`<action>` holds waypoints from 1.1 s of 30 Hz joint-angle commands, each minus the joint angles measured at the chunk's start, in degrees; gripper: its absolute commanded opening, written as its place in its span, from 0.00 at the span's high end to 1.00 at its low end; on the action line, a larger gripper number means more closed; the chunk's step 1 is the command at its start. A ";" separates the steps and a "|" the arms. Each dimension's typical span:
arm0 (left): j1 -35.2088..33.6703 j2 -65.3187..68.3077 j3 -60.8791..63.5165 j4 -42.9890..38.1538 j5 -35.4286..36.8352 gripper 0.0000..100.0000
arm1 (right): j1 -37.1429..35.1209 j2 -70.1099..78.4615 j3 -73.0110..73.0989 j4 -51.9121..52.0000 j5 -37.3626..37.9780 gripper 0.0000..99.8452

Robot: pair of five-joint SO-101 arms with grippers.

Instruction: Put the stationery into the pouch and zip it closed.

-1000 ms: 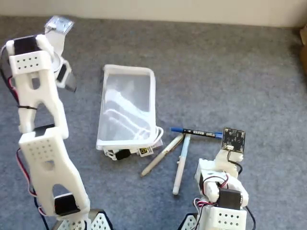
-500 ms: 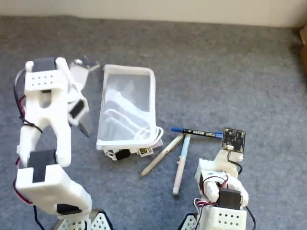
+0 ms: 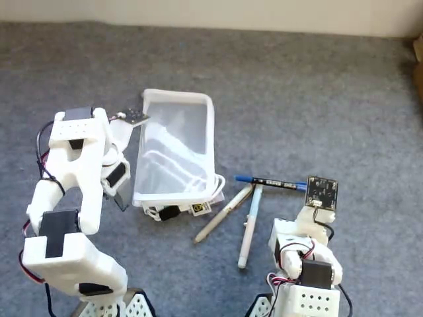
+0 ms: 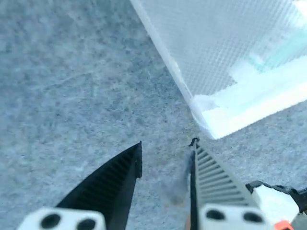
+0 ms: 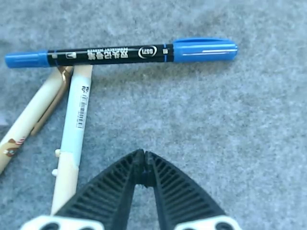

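A translucent white mesh pouch lies flat on the grey carpet, its near corner just ahead of my left gripper. The left gripper hangs open over bare carpet beside the pouch's left edge, touching nothing. Three pens lie to the right of the pouch: a black marker with blue ends, a beige pen and a pale blue pen. My right gripper is shut and empty, a short way on the near side of the marker.
A black cord and a white tag stick out at the pouch's near edge. Grey carpet spreads open to the right and behind. A pale wall runs along the back.
The left arm swung from the far back-left down toward the front, ending beside the pouch's left edge. The right arm and the pens have not moved.
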 commanded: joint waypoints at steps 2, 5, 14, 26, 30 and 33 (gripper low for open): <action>1.45 -2.86 0.04 -3.43 2.55 0.84 | 0.57 -0.13 7.60 -0.31 -0.44 0.99; 4.09 -3.21 1.80 -4.13 5.89 0.84 | 0.57 -0.13 7.60 -0.31 -0.44 0.99; 14.64 -3.30 3.91 -7.21 13.45 0.84 | 0.57 -0.13 7.60 -0.31 -0.44 0.99; 13.85 -6.64 -6.55 -5.45 19.52 0.84 | 0.57 -0.13 7.60 -0.31 -0.44 0.99; 11.74 -15.78 -3.65 -5.80 20.75 0.84 | 0.57 -0.13 7.60 -0.31 -0.44 0.99; 10.33 -24.04 2.33 -5.80 21.10 0.84 | 0.57 -0.13 7.08 -0.22 -0.44 0.99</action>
